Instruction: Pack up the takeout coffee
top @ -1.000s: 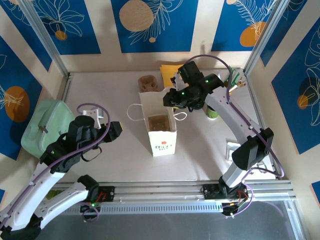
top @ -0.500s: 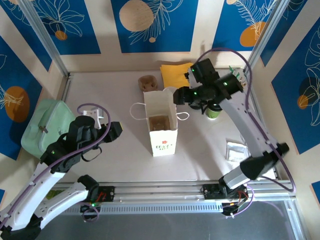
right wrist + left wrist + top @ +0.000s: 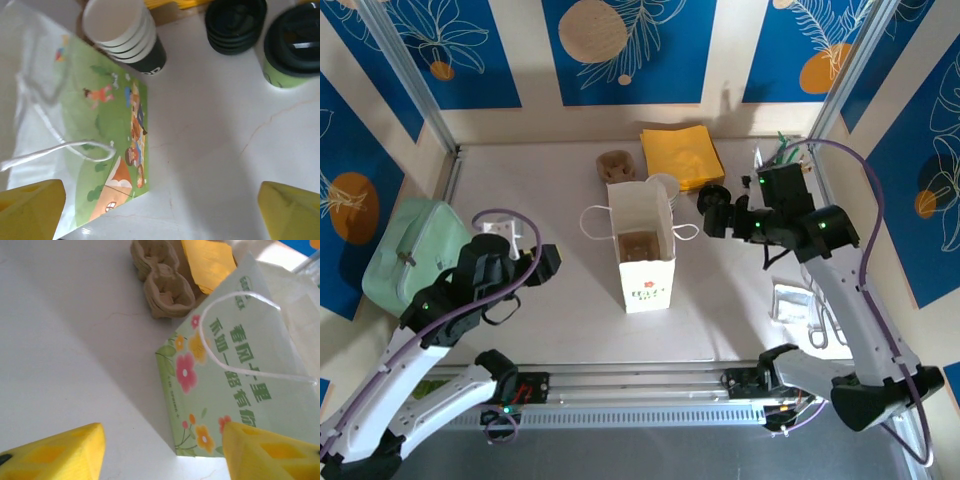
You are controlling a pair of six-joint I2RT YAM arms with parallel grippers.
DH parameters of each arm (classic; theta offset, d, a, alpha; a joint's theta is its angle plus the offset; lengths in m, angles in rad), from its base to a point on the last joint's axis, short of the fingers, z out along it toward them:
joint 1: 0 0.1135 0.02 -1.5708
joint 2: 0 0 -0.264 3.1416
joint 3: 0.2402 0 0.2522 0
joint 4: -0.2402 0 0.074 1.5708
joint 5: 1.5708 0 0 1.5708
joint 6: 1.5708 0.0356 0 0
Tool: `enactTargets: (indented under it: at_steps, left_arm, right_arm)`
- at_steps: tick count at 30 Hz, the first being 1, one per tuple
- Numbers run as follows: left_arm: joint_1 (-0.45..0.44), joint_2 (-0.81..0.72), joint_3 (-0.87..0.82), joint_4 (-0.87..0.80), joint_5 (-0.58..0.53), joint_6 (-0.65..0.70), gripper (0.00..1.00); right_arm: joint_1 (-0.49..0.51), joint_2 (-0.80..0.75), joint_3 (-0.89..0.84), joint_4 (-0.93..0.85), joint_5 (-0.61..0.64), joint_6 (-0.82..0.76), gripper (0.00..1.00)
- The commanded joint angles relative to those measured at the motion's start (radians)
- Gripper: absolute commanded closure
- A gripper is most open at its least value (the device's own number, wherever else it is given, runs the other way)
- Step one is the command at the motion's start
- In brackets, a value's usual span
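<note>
Two grippers, the right spread wide, the left partly open, nothing held. We see the right gripper (image 3: 161,210) over bare table (image 3: 215,140), its yellow fingers (image 3: 30,207) far apart at the lower corners of the wrist view. Ahead of it, toward the upper right of that view, the takeout coffee (image 3: 292,47) stands upright with its lid on, well clear of the jaws and just beside the lid stack (image 3: 235,22). The lidless cup stack (image 3: 125,30) sits just beside the paper bag (image 3: 105,125). We see the left gripper (image 3: 162,455) facing the bag's printed side without touching it. The cup carrier (image 3: 162,282) and yellow napkins (image 3: 207,260) lie beyond.
</note>
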Motion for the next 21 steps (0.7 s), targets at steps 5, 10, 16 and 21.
enactTargets:
  at_steps: [5, 10, 16, 21]
  left_arm:
    - [-0.006, -0.027, -0.013, -0.087, -0.277, 0.041, 0.29]
    - [-0.004, 0.01, -0.024, -0.086, -0.365, 0.111, 0.1]
    - [-0.003, -0.023, -0.097, -0.025, -0.461, 0.202, 0.01]
    - [-0.003, -0.09, -0.18, 0.017, -0.503, 0.258, 0.01]
  right_arm:
    - [-0.249, -0.048, -0.126, 0.066, -0.118, 0.051, 0.01]
    - [-0.293, -0.078, -0.19, 0.121, -0.119, 0.111, 0.01]
    - [-0.341, -0.097, -0.279, 0.272, -0.161, 0.057, 0.01]
    - [-0.401, -0.04, -0.288, 0.29, -0.257, 0.056, 0.01]
